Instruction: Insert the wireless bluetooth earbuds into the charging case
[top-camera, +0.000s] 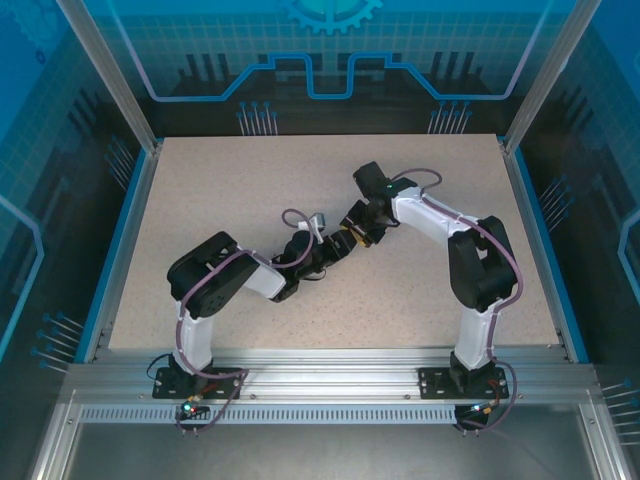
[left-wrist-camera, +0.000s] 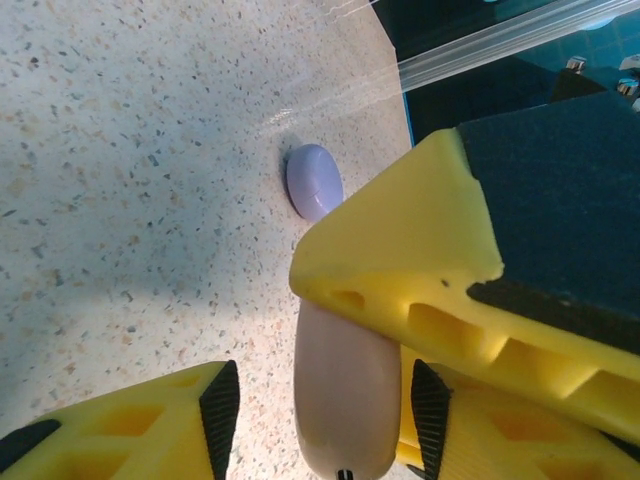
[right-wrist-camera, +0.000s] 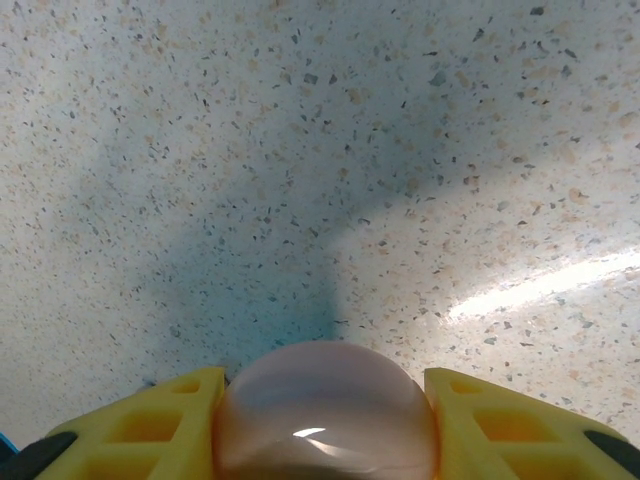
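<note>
A pale pink round charging case (right-wrist-camera: 325, 420) sits shut between the yellow fingers of my right gripper (right-wrist-camera: 325, 388), which touch it on both sides. In the left wrist view the same pink case (left-wrist-camera: 345, 395) shows edge-on, and a right-gripper finger (left-wrist-camera: 400, 250) lies over its top. My left gripper (left-wrist-camera: 325, 405) straddles the case, open, with a gap at its left pad (left-wrist-camera: 220, 410). A lilac case (left-wrist-camera: 314, 180) lies shut on the table beyond. From above, the left gripper (top-camera: 335, 250) and right gripper (top-camera: 358, 228) meet mid-table. The earbuds are out of view.
The speckled table (top-camera: 230, 190) has a blue rim (top-camera: 125, 230) and clear enclosure walls with aluminium posts (top-camera: 112, 75). The table's edge and a glass wall (left-wrist-camera: 470, 50) lie just past the lilac case. Both arms reach toward the table's middle.
</note>
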